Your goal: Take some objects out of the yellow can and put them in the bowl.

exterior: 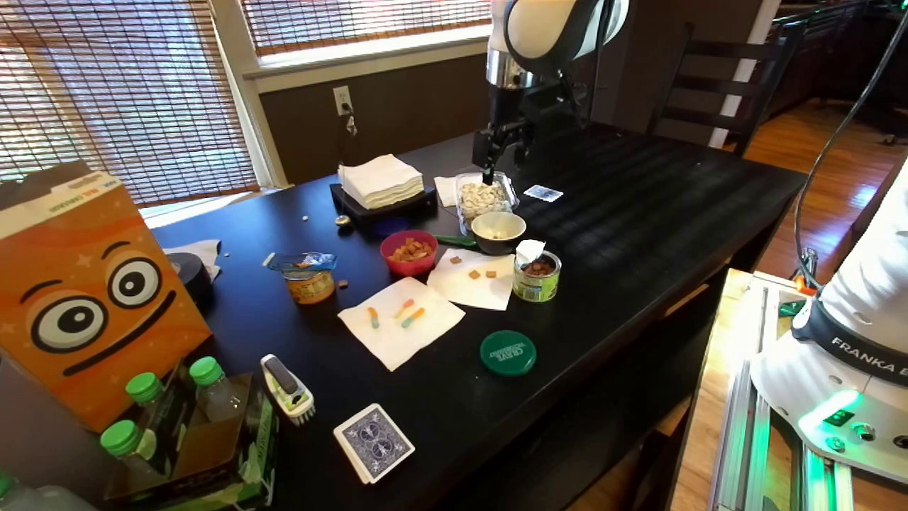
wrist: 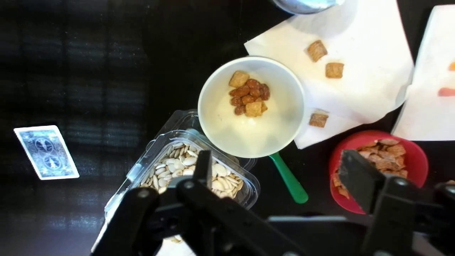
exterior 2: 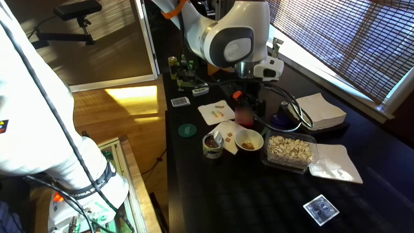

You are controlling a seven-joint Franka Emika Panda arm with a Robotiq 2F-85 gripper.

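The yellow can (exterior: pixel 537 289) stands upright on the black table, with brown nuts inside and its foil lid peeled up. It also shows in an exterior view (exterior 2: pixel 212 152); only a bit of its silver foil (wrist: pixel 305 5) shows in the wrist view. The bowl (exterior: pixel 499 223), pale cream-white, stands near the can; it also shows in an exterior view (exterior 2: pixel 241 139) and the wrist view (wrist: pixel 209 103). Brown nuts (wrist: pixel 250 90) and a few cereal squares lie in it. My gripper (wrist: pixel 280 170) is open and empty, above the table near the bowl.
A pink bowl (exterior: pixel 411 268) of cereal and a clear box (exterior 2: pixel 288 165) of pumpkin seeds stand close to the bowl. A green handle (wrist: pixel 289 179) lies between them. Napkins with cereal and gummies, a green lid (exterior: pixel 508 353) and a napkin stack (exterior: pixel 381 186) are around.
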